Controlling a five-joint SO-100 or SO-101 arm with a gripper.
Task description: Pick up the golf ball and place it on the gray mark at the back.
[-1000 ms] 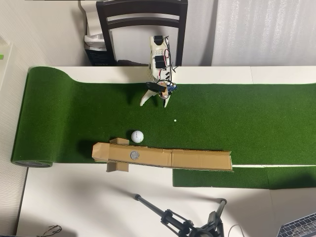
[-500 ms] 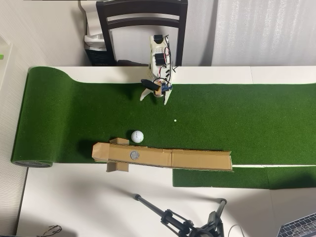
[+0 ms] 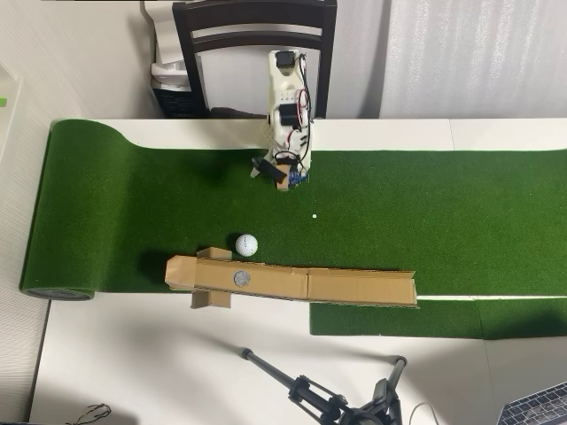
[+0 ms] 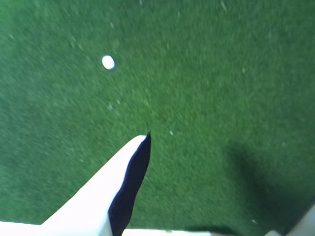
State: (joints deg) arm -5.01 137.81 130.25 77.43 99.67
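Note:
In the overhead view the white golf ball (image 3: 246,244) rests on the green turf, touching the upper edge of a long cardboard strip (image 3: 354,285). The gray mark (image 3: 241,278) is a small round circle on that cardboard, just below the ball. My gripper (image 3: 273,175) hangs folded back near the arm's base at the top of the turf, far from the ball and holding nothing. In the wrist view one white finger with a dark pad (image 4: 129,182) pokes in from the lower left, and the gripper (image 4: 226,177) looks open over bare turf. Neither ball nor mark shows there.
A tiny white dot (image 3: 314,215) (image 4: 108,62) lies on the turf mat (image 3: 461,204) between gripper and cardboard. A dark chair (image 3: 255,35) stands behind the arm's base. A tripod (image 3: 337,398) lies on the white table at the bottom edge.
The gripper has risen a little and tilted, staying in about the same place near the arm's base in the overhead view. The ball stayed where it was.

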